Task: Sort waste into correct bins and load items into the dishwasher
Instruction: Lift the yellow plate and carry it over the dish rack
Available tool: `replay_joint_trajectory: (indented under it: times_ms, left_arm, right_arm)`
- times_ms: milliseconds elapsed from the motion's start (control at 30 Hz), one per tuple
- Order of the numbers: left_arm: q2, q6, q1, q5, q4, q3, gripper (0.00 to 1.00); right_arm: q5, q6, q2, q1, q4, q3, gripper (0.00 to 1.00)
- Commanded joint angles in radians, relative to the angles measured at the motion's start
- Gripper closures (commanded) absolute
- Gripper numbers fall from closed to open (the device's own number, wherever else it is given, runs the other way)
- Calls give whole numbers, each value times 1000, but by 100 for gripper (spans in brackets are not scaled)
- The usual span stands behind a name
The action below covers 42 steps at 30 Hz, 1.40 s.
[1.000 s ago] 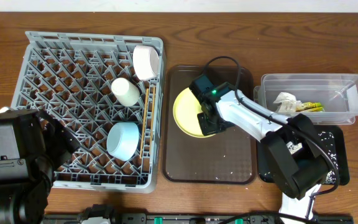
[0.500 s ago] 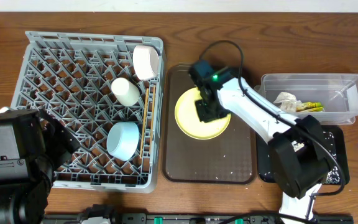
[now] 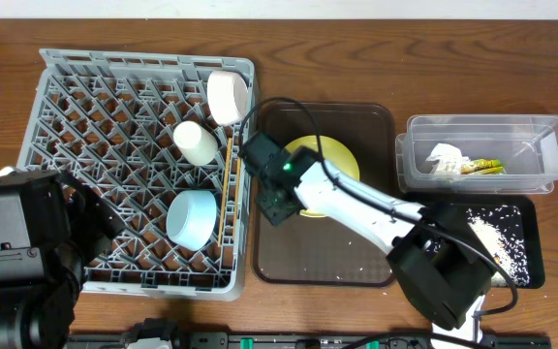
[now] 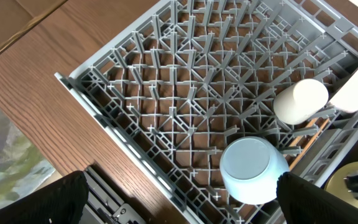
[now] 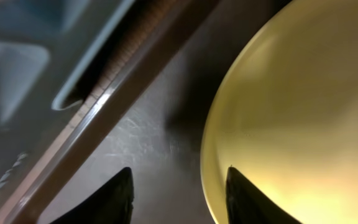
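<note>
The right tool (image 5: 178, 190) hangs low over the left part of the brown tray (image 3: 356, 262), close to the tray's rim and near the dish rack (image 3: 114, 116). Its fingers (image 5: 122, 198) are spread. One finger is above the tray floor and the other is above the yellow plate (image 3: 340, 155), so the left edge of the plate is in the gap between them. Nothing is pinched. The plate lies flat in the back half of the brown tray, and the right arm hides a part of it.

The left tool (image 4: 180, 196) is spread wide and empty above the near left corner of the rack.

In the rack, along its right side, are the cream bowl (image 3: 228, 97) at the back, the white cup (image 3: 197, 142) on its side, and the light blue bowl (image 3: 192, 215) with its bottom up. The chopsticks (image 3: 226, 199) lie along the right wall.

On the right of the tabletop (image 3: 453, 58), the clear tub (image 3: 541, 136) holds the napkin (image 3: 444, 155) and the wrapper (image 3: 484, 167). In front of the tub, the black tray (image 3: 526, 276) holds the rice crumbs (image 3: 487, 233).
</note>
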Motion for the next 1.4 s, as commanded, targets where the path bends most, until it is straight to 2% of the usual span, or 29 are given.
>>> replay_joint_trajectory:
  times_ms: [0,133,200,233,267,300,333,467,567,700,833,1033,1133,1367]
  left_arm:
    - [0,13,4,-16,-3,0,2]
    - [0,13,4,-16,-3,0,2]
    - [0,13,4,-16,-3,0,2]
    - [0,13,4,-16,-3,0,2]
    - [0,13,4,-16,-3,0,2]
    - [0,13,4,-16,-3,0,2]
    - [0,13,4,-16,-3,0,2]
    - [0,13,4,-16,-3,0,2]
    - [0,13,4,-16,-3,0,2]
    - [0,13,4,-16,-3,0,2]
    - [0,13,4,-16,-3,0,2]
    - [0,13,4,-16,-3,0,2]
    - [0,13,4,-16,-3,0,2]
    - [0,13,4,-16,-3,0,2]
  right_arm:
    - [86,-15,-2,8,47,-50,50]
    - [86,-15,-1,7,151,-127,50]
    - [86,-15,-1,7,200,-165,55]
    - [86,-15,-1,7,207,-173,61]
    - [86,-15,-1,7,207,-180,77]
    - [86,-15,-1,7,205,-182,97]
    - [87,-15,-1,7,195,-181,99]
    - [86,26,-35,-5,113,-135,99]
    - [67,50,-131,-37,78,-82,99]
    - [-44,111,-295,-102,116,-50,99]
    - [-318,233,-447,-213,259,-50,99]
    - [-657,434,-481,-300,563,-51,99]
    - [-689,556,-458,-288,760,-56,99]
    - [-684,695,-353,-185,1143,-56,99]
